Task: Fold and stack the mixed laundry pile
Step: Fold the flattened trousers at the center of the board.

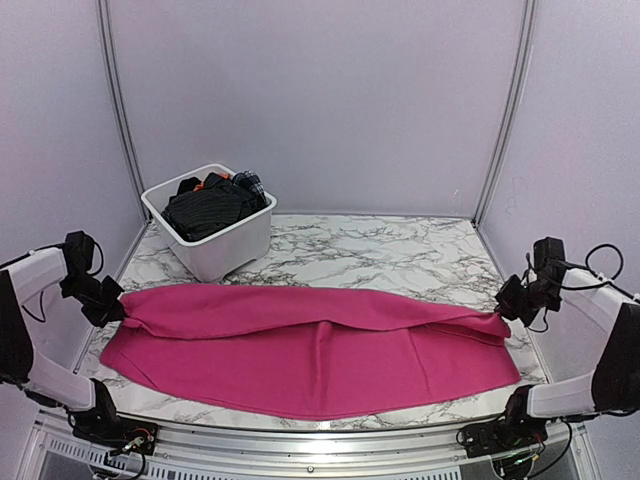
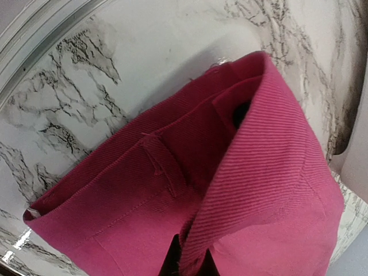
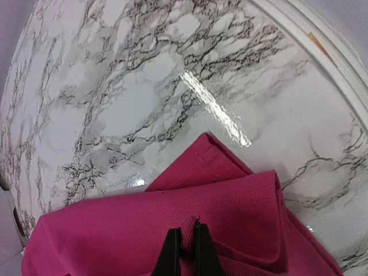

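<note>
The 2 arms bend inward from the side edges. The left gripper point(image 1: 118, 311) is clamped on the left end of the magenta-pink cloth point(image 1: 310, 355), the right gripper point(image 1: 503, 318) on its right end; it spans the near table point(image 1: 400, 250).

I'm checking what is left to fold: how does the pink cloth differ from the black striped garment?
The pink cloth lies spread long across the table; the black striped garment sits bunched in the white tub. The left tool and right tool each pinch an end of the pink cloth; no tool touches the black one. Both are soft fabric.
</note>
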Available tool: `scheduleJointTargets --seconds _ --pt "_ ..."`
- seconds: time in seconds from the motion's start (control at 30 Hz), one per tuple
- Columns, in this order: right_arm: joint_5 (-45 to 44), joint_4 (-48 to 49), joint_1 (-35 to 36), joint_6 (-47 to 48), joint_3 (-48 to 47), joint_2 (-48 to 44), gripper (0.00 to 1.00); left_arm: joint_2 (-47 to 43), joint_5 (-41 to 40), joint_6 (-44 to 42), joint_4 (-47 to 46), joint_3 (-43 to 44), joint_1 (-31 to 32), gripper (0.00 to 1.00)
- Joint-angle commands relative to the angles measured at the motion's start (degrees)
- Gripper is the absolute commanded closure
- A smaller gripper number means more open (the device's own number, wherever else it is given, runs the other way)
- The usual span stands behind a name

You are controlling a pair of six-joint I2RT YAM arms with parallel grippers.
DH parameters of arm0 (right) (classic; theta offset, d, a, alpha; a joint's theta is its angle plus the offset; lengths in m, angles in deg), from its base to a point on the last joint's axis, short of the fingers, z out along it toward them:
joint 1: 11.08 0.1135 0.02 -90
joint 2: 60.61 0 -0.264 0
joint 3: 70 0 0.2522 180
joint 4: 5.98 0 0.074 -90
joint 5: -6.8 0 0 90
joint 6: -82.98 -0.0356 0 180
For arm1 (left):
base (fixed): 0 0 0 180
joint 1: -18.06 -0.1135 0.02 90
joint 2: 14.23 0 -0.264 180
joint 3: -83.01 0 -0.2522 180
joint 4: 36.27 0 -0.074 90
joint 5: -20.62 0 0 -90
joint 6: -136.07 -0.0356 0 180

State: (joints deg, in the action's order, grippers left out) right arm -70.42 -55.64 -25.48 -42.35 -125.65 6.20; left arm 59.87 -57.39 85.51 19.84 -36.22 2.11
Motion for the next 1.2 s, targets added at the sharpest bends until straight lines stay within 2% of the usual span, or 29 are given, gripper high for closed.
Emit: scheduleJointTargets --seconds 0.0,0.27,0.57,0.7,0.87,1.0,1.17 --pt "3.0 7.3 2.1 -3.9 2.8 4.5 1.00 4.0 -0.7 0.1 -3.7 -2.8 -0.4 1.00" --pt "4.4 15.9 2.4 -4.0 1.0 21.6 1.00 10.8 0.2 2.3 -10.5 -5.5 0.4 1.00" --pt "2.3 16.3 0.3 -0.9 -12.0 35.2 1.00 19.2 -0.9 3.2 -14.9 0.2 1.4 1.00" --pt "1.9 13.3 -4.7 0.9 -15.8 33.6 1.00 17.8 -0.5 2.6 -14.7 5.2 0.4 1.00" --pt "3.3 11.1 -9.1 2.7 -10.3 28.4 1.00 13.8 -1.8 2.6 -11.3 4.9 -1.1 1.00" --pt "9.3 14.8 -8.5 2.8 -4.4 22.0 1.00 11.4 1.7 0.6 -13.2 1.2 -0.8 1.00" --pt "11.6 14.8 -3.4 5.0 -13.1 22.3 1.00 11.0 4.7 -2.1 -14.7 2.9 1.4 1.00"
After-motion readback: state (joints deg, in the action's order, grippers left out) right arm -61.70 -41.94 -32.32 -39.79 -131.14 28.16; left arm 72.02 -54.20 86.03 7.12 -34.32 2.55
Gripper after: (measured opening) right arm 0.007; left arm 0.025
